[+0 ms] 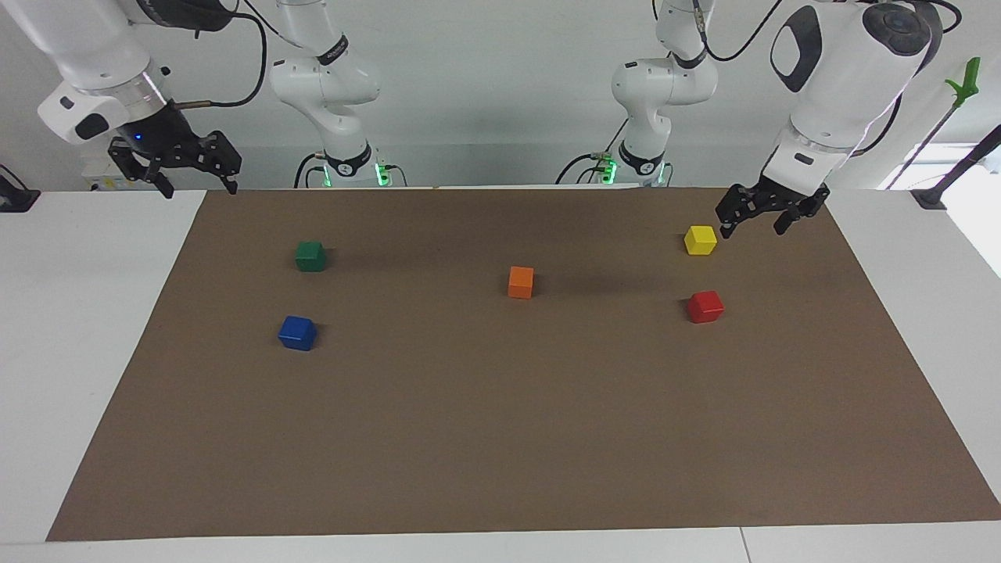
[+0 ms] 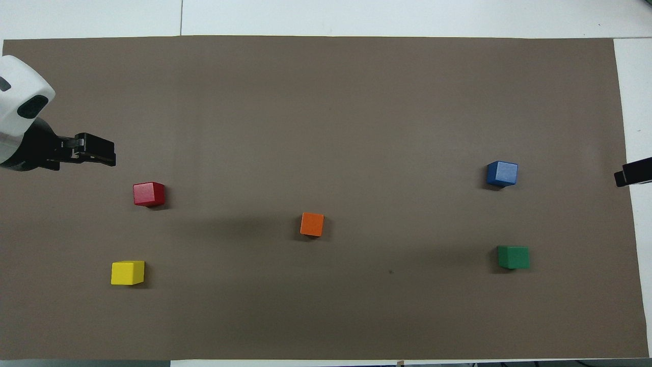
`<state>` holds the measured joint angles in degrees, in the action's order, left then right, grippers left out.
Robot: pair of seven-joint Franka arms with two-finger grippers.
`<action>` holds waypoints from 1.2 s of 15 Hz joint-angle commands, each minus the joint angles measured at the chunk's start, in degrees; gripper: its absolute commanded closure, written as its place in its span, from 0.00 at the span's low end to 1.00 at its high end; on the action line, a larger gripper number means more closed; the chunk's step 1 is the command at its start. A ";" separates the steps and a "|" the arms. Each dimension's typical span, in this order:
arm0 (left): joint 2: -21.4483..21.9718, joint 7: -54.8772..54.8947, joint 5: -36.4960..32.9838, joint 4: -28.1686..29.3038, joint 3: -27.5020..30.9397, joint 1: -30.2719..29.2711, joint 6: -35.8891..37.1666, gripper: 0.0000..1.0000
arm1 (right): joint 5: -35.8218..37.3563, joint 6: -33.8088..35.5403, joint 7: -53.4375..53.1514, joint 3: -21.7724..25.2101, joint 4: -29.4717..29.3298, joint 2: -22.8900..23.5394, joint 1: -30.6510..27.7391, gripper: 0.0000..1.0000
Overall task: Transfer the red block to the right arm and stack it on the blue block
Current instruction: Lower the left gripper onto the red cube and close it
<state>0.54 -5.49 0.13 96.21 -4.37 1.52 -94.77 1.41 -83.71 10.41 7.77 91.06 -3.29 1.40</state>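
Red block [image 1: 705,306], a small bright cube with clean square faces, sits flat on the brown mat [image 1: 500,438] toward the left arm's end, touching nothing. From my remote station I see its top face a shade lighter than its sides, and one edge turned slightly askew to the mat's edges. A yellow block [image 1: 701,240] lies nearer to the robots than it, close to the mat's edge on the robots' side. An orange block [image 1: 521,282] rests around the mat's middle. Toward the right arm's end I see the blue block [image 1: 298,333], a deep blue cube of the same size, well apart from the red one, with a green block [image 1: 310,256] nearer to the robots than it.

My left gripper [image 1: 755,229] hangs in the air over the mat's end on its own side, nearest to the red block, jaws spread and holding nothing. My right gripper [image 1: 197,187], showing a small blue light, hangs raised by the middle of the mat's edge at its own end, fingers apart and empty. Both arms wait.
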 commanded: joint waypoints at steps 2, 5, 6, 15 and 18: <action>1.13 0.83 0.40 1.61 0.33 0.06 -1.47 0.00 | 0.17 -0.14 -0.31 -0.30 0.35 -0.75 0.09 0.00; 2.88 1.01 0.49 5.72 0.77 0.15 -5.58 0.00 | 0.08 -0.06 -0.04 -0.30 0.35 -0.75 -0.52 0.00; 4.02 1.01 0.49 8.79 0.77 0.15 -8.73 0.00 | 0.08 -0.14 0.22 -0.21 0.35 -0.75 -0.52 0.00; 0.87 8.13 0.49 24.27 0.85 -3.80 -28.77 0.00 | 0.08 -0.32 1.36 -0.29 2.01 -1.45 -0.35 0.00; -2.02 6.03 0.49 28.33 0.86 -3.89 -35.73 0.00 | -1.14 -5.57 1.28 -0.47 9.28 -4.95 0.62 0.00</action>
<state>-0.37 1.25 0.12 121.30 -3.41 -2.04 -125.60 1.21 -84.90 10.48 7.62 92.80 -3.74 1.67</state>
